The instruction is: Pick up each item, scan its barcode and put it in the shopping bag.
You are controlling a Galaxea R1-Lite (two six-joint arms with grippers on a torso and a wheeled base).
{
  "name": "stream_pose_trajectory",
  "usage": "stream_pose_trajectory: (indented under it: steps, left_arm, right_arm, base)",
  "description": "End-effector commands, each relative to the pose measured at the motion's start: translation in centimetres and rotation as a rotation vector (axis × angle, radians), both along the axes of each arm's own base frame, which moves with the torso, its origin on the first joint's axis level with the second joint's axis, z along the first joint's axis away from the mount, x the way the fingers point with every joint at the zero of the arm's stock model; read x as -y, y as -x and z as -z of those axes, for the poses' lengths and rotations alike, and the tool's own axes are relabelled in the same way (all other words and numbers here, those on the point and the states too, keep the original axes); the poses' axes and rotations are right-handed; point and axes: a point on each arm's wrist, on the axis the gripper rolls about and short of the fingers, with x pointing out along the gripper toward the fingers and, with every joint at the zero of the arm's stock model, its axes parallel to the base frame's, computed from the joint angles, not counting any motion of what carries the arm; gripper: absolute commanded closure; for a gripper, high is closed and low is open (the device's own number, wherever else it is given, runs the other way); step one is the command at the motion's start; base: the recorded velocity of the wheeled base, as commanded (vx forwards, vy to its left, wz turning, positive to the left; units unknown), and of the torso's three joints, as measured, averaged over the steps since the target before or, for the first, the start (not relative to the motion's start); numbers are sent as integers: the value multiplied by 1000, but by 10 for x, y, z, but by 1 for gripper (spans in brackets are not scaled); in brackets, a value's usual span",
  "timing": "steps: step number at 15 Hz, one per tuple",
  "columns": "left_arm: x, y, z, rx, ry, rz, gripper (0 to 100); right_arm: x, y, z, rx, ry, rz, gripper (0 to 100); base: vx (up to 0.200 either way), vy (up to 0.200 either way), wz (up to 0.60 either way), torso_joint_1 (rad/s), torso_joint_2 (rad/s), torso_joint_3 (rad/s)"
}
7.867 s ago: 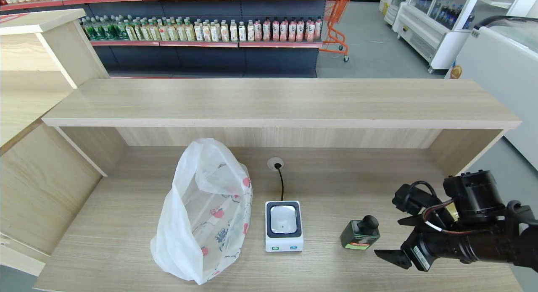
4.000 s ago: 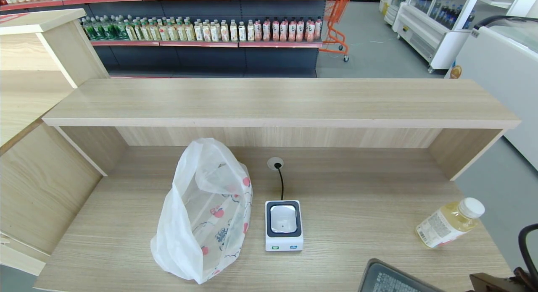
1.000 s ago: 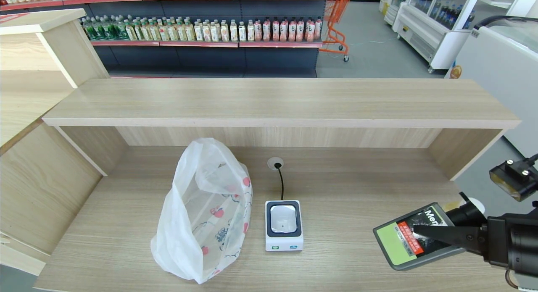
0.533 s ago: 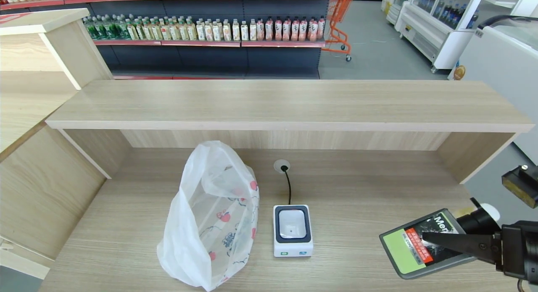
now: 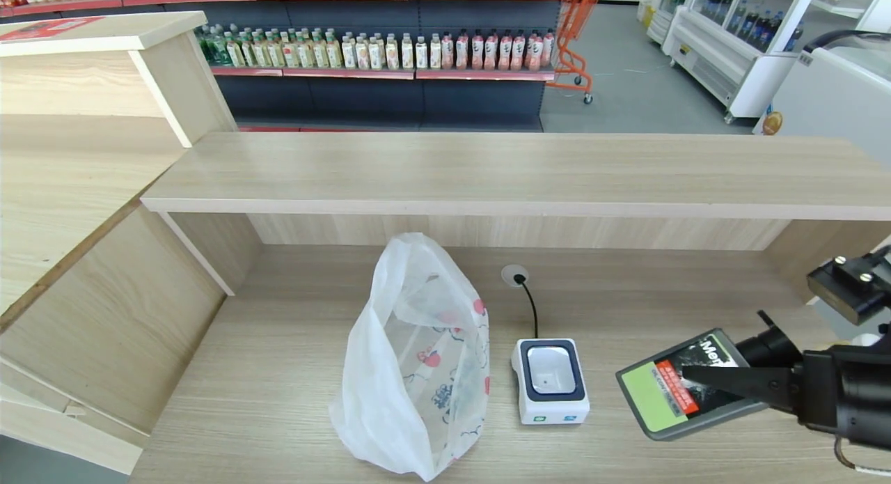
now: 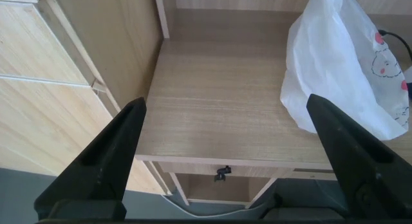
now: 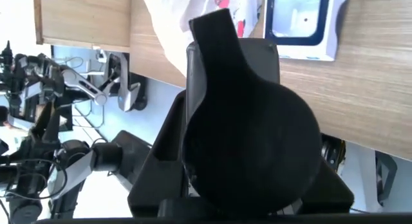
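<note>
The right fingers (image 5: 731,385) are closed on a flat dark bottle (image 5: 654,400) with a green and red label. One finger lies across the label on top. The other is hidden beneath the bottle, so only the upper contact can be seen. The bottle is held above the table (image 5: 278,372) at the right, tilted, with its label face up. Its base points left toward the scanner (image 5: 550,379), and its black cap (image 5: 769,348) points right toward the wrist. It is clear of the table and sits to the right of the scanner, near it but not over its window. In the right wrist view, the round cap is close to the lens, with the scanner's window on the table past it.

The scanner sits just right of the shopping bag (image 5: 418,358), a white plastic bag with a red print. The bag stands slumped with its mouth open toward the near side. A black cable (image 5: 530,310) runs from the scanner's far side to a hole in the table.

The left fingers (image 6: 116,159) are spread wide and hold nothing. They hang off the near left corner of the table, left of the shopping bag and well apart from it.
</note>
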Motion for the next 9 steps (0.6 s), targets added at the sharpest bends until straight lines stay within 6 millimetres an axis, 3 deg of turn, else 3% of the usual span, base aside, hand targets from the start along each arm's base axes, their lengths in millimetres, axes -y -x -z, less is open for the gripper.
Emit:
stream_pose_trajectory:
  steps: [1,6,9]
  left_arm:
    - [0,0,0,1,0,-1,0]
    - [0,0,0,1,0,-1,0]
    - [0,0,0,1,0,-1,0]
  right_arm:
    - [-8,-36,14,-34,49,-24,100]
    - [-25,-89,38,-62,119,-84,100]
    - [-30,-106,57,-48,201,-147,100]
  base:
    - [0,0,0,0,0,0]
    - [0,0,0,0,0,0]
    - [0,0,0,0,0,0]
